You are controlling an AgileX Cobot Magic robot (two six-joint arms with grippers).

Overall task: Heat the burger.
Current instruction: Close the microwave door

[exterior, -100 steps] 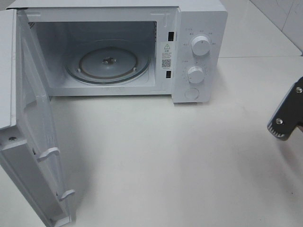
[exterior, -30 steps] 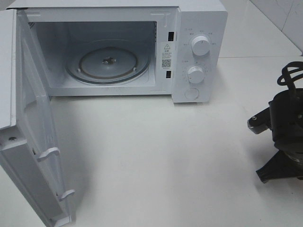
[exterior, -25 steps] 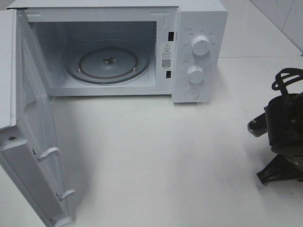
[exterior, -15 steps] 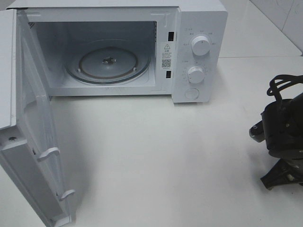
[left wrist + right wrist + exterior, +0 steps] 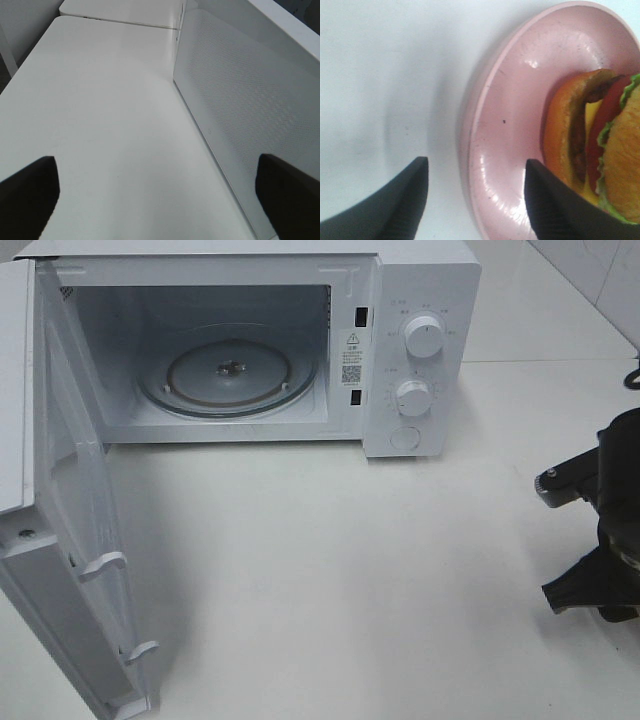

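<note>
The burger [image 5: 600, 150] lies on its side on a round pink plate [image 5: 505, 125] in the right wrist view, showing a golden bun, patty, cheese, tomato and lettuce. My right gripper [image 5: 476, 200] is open and straddles the plate's near rim, one finger [image 5: 405, 200] over the table and the other [image 5: 555, 205] over the plate beside the burger. In the high view the right arm [image 5: 605, 530] stands at the right edge, and the burger and plate do not show there. My left gripper [image 5: 159, 195] is open and holds nothing.
The white microwave [image 5: 420, 350] stands at the back with its door [image 5: 75, 530] swung wide open to the left. Its glass turntable [image 5: 228, 375] is bare. A perforated white microwave panel [image 5: 240, 105] runs beside the left gripper.
The right arm came in from the right edge, bent down over the table, and in the last half second shifted slightly to the right. The microwave has not moved.
</note>
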